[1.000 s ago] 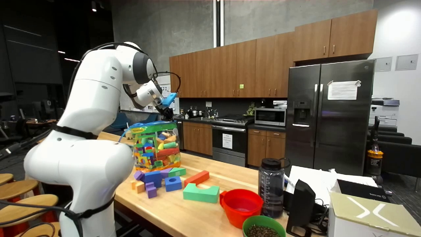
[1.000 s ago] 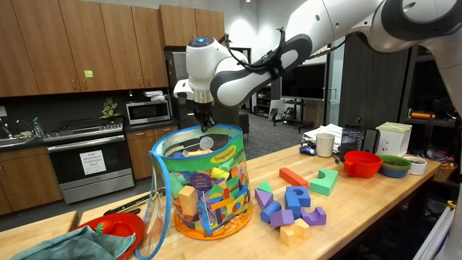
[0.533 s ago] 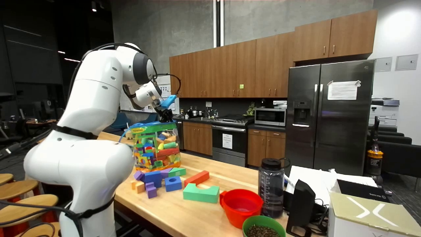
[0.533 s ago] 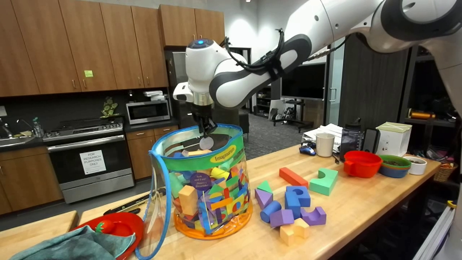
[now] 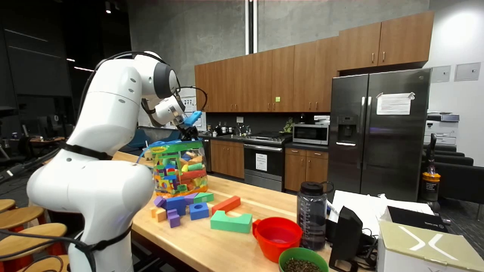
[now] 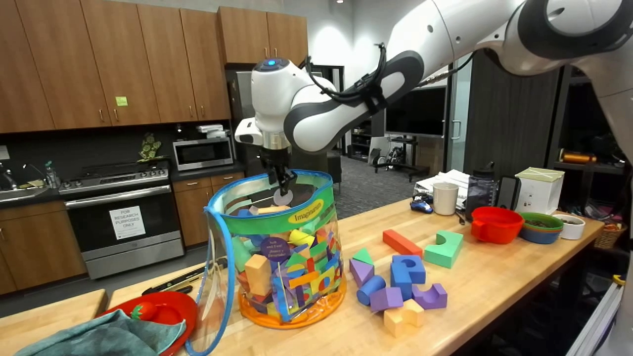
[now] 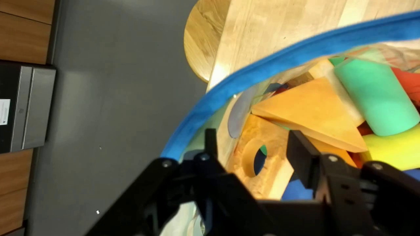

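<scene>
A clear round bag (image 6: 262, 225) with a green band, blue rim and orange base stands on the table, full of coloured foam blocks; both exterior views show it. My gripper (image 6: 278, 182) points down at its mouth, fingertips just inside the rim. In the wrist view the jaws stand apart, and the gripper (image 7: 254, 137) has nothing held between its fingers. Below the gap lies an orange block with a round hole (image 7: 272, 144). An orange wedge (image 7: 311, 108), a green cylinder (image 7: 377, 98) and a yellow block (image 7: 393, 150) lie beside it. The blue rim (image 7: 229, 86) passes close by the left finger.
Loose blocks, among them a red bar (image 6: 403, 244) and a green arch (image 6: 445, 249), lie on the table beside the bag. Farther along stand a red cup (image 6: 497, 225), a mug (image 6: 445, 198) and a dark bottle (image 5: 312, 215). A red plate (image 6: 180, 306) holds a cloth.
The gripper has come down a little toward the bag's mouth, and its fingers have spread apart. The bag and the loose blocks have stayed put.
</scene>
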Tool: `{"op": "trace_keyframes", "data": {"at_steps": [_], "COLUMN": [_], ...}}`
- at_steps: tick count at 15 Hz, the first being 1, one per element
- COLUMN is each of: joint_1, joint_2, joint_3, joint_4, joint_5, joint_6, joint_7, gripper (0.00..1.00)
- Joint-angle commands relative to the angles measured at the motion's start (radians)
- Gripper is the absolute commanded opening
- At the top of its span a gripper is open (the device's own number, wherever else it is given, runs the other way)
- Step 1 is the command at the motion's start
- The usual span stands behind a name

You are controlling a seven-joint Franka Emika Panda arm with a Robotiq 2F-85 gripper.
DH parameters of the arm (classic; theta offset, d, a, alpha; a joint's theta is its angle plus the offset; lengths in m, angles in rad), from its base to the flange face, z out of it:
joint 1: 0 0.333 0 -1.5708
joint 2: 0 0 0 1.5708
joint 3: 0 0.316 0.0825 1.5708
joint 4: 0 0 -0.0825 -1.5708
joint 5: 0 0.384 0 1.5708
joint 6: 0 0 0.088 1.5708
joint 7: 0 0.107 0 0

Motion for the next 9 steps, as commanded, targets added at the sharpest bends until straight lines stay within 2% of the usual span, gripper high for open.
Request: {"op": "trace_keyframes", "data": {"at_steps": [1, 3, 7, 9], "joint_1": [0.029, 0.045, 0.056, 0.050], "joint_2": [0.059, 0.092, 0.146, 0.166], "joint_3": [0.013, 0.018, 0.006, -0.016], "joint_4": [0.069, 0.094, 0.138, 0.156], "joint_5": [0.044, 0.073, 0.101, 0.077], "joint_6": [-0.066, -0.099, -0.122, -0.110], "joint_7": [0.006, 0.001, -0.015, -0.014], "gripper": [0.89, 0.99, 1.00, 1.00]}}
